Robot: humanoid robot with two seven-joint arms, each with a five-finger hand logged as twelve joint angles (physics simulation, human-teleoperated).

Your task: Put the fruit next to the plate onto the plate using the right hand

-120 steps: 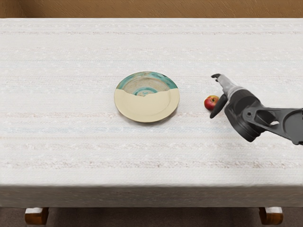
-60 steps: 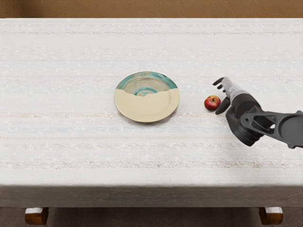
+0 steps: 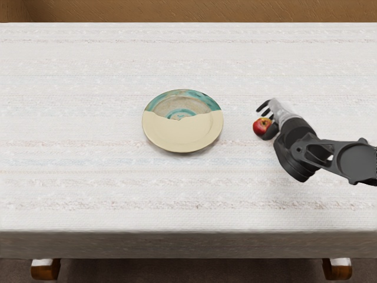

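Note:
A small red apple lies on the table just right of the round plate, which is cream in front and teal at the back. My right hand comes in from the right edge and wraps the apple. The fingers curl over its far side and the thumb presses its right side. The apple still sits at table level, about a hand's width from the plate's rim. The left arm does not show.
The pale striped tablecloth covers the whole table. The dark forearm lies low over the table's right part. The front edge runs across the bottom of the view.
The right hand has moved left onto the apple and its fingers have curled around it. The apple has shifted slightly to the left.

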